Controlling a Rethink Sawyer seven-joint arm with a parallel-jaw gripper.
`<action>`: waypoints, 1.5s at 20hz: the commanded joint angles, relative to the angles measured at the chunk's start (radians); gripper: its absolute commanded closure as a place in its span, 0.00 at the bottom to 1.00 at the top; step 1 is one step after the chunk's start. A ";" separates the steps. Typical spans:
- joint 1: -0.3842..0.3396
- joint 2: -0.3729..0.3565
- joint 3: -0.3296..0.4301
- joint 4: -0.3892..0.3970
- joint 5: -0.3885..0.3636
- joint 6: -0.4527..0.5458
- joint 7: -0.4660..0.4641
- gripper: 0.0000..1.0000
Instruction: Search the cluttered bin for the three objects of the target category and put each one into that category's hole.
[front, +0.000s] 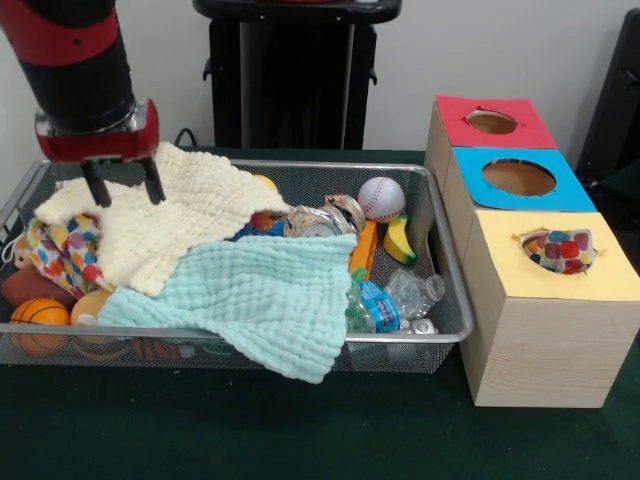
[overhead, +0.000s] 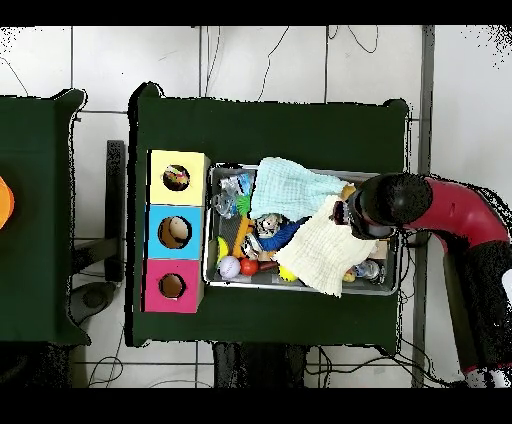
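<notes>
Now the end effector (front: 124, 189) hangs with fingers parted and empty over the bin's (front: 440, 250) left part, above the cream cloth (front: 170, 225).

Its nearest target, a dotted fabric piece (front: 62, 250), lies just below and toward the camera in the front view, half tucked under that cloth's edge; its long axis seems to run along the bin's short end, though folds hide much of it. Another dotted piece (front: 562, 250) already sits in the yellow box's hole (front: 556, 251), well apart across the bin. I judge a short descent toward the camera comes next.
</notes>
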 joint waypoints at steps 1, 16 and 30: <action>0.011 -0.168 0.001 0.225 0.072 0.157 -0.090 0.00; 0.007 0.021 0.004 -0.058 -0.029 0.148 -0.211 0.00; -0.045 0.117 0.042 -0.192 -0.057 0.151 -0.294 0.00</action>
